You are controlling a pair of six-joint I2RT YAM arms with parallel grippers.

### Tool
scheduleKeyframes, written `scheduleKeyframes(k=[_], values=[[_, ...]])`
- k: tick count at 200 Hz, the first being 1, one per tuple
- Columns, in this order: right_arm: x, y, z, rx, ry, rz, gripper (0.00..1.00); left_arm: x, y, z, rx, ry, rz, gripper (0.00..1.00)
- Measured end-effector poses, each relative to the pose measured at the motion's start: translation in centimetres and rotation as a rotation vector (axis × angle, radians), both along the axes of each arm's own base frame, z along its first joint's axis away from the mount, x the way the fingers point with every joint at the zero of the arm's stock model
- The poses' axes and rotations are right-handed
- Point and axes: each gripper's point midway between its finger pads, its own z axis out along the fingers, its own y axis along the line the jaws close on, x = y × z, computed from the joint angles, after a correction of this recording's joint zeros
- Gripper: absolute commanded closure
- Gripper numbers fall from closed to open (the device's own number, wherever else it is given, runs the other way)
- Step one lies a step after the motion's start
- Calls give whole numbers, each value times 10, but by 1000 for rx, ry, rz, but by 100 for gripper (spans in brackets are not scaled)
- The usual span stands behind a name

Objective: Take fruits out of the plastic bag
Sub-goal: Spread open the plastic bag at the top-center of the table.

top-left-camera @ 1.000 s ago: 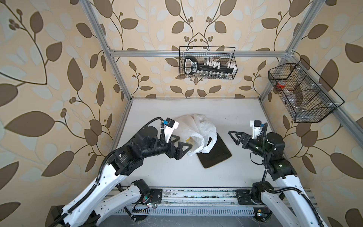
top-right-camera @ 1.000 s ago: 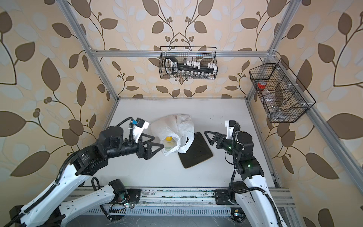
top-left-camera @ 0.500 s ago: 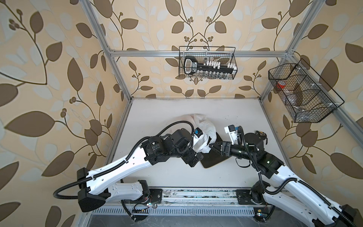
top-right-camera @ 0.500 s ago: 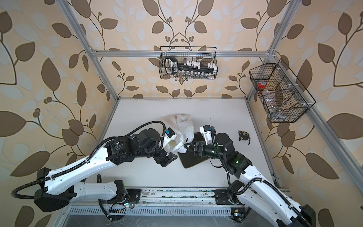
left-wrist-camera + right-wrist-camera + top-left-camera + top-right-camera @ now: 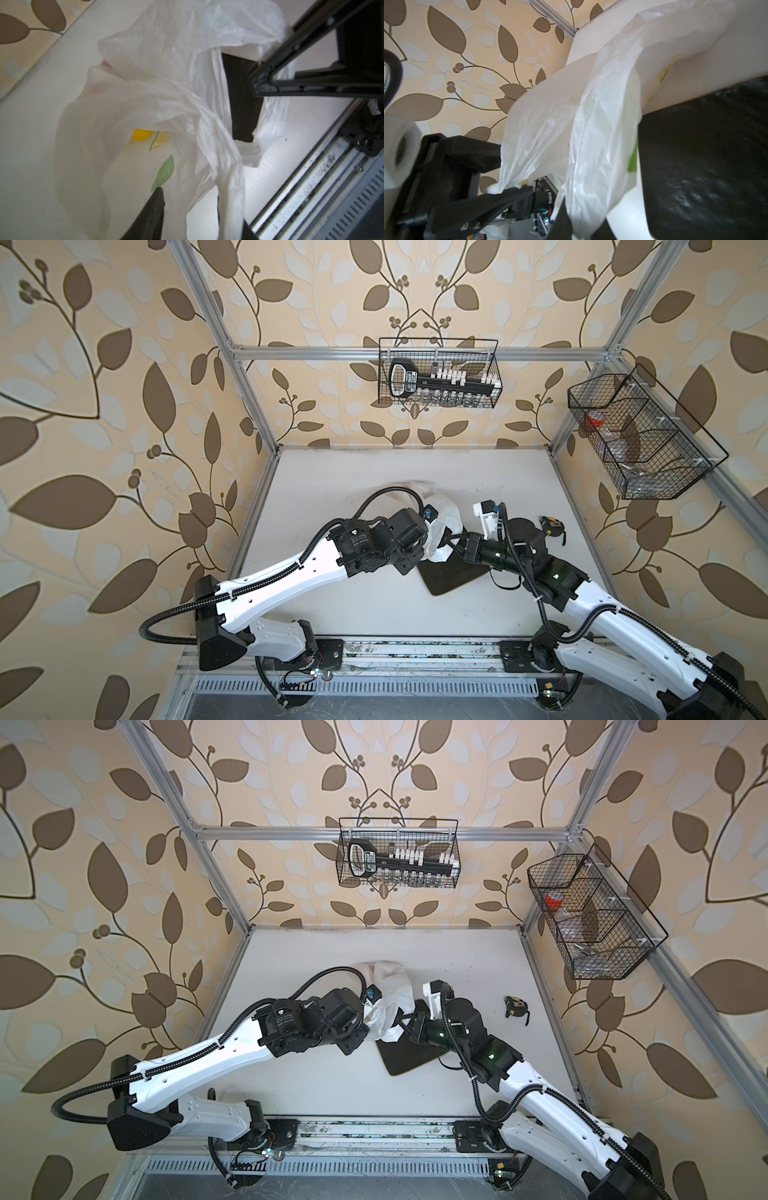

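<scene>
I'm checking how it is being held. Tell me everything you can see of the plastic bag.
The plastic bag is thin, crinkled, translucent white, with a green leaf print. It lies slumped on the table, partly over the black tray. The left tool and right tool each pinch one loop handle. A yellow fruit shows through it.

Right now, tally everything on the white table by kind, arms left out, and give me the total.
plastic bag: 1
black tray: 1
tape measure: 1
yellow fruit, seen inside the bag: 1 (any others are hidden)
Total in sight: 4
</scene>
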Motion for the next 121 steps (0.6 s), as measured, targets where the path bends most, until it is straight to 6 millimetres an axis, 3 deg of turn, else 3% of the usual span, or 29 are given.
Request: scheduleKeyframes(k=[32, 61, 73, 104, 121], values=[[14, -17, -4, -41, -8, -125, 100, 16, 25, 18, -17, -120, 144, 91], [26, -35, -10, -83, -7, -247, 98, 13, 63, 41, -213, -243, 285, 100], [28, -39, -13, -92, -1, -275, 87, 11, 75, 43, -295, -267, 334, 100], [27, -46, -21, -142, 0, -293, 35, 20, 90, 36, -413, -262, 462, 100], [24, -55, -20, -208, -43, -287, 24, 32, 92, 24, -430, -235, 521, 100]])
